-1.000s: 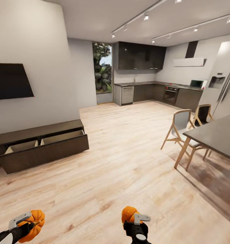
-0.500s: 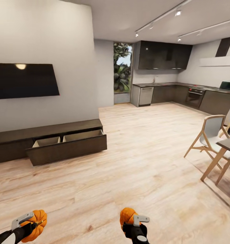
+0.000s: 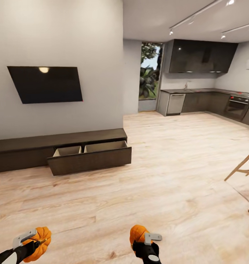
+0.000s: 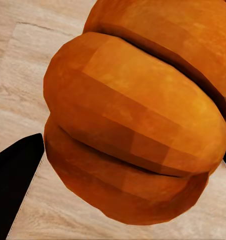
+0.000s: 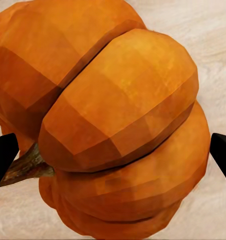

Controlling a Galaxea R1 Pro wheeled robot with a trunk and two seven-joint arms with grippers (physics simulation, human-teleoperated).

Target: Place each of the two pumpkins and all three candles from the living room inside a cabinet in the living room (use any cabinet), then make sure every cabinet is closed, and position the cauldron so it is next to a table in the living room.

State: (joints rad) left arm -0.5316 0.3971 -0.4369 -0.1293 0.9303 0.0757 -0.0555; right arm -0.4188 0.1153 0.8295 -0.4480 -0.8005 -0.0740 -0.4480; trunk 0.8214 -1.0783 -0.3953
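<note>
Each arm carries a small orange ribbed pumpkin low in the head view. My left gripper is shut on one pumpkin at the lower left; that pumpkin looms close in the left wrist view. My right gripper is shut on the other pumpkin at the lower middle; its dark stem shows beside the orange body in the right wrist view. The long dark brown cabinet runs along the wall ahead to the left, with one drawer pulled out showing a tan interior.
A black TV hangs on the wall above the cabinet. Light wood floor stretches between me and the cabinet. A wooden chair leg pokes in at the right edge. A dark kitchen lies at the far right.
The whole head view has swung left: the cabinet and TV slid rightward toward the middle, while the table and chairs left at the right. Both pumpkins stay gripped.
</note>
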